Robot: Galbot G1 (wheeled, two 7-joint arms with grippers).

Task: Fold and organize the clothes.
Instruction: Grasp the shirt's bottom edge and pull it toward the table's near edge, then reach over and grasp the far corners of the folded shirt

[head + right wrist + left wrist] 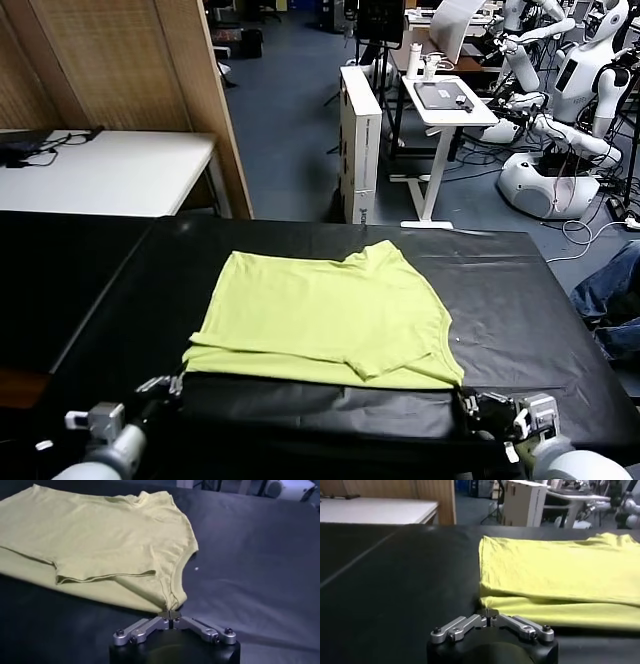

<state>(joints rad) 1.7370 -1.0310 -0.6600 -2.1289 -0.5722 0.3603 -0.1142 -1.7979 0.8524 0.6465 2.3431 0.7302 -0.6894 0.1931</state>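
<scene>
T-shirt [325,315]: plain yellow-green, no pattern on the visible side; hems and sleeve edges same shade, fold lines reading slightly darker. Table cover [520,300]: matte black, uniform, with one tiny white speck [197,569] near the shirt. Left gripper [489,621] and right gripper [171,614]: silver-grey metal links, black screws, black housing. Side table [110,170]: white top. Partition [130,65]: tan, finely woven texture, light wood frame. Floor [290,120]: blue-grey. Background robots [560,120]: white shells.
</scene>
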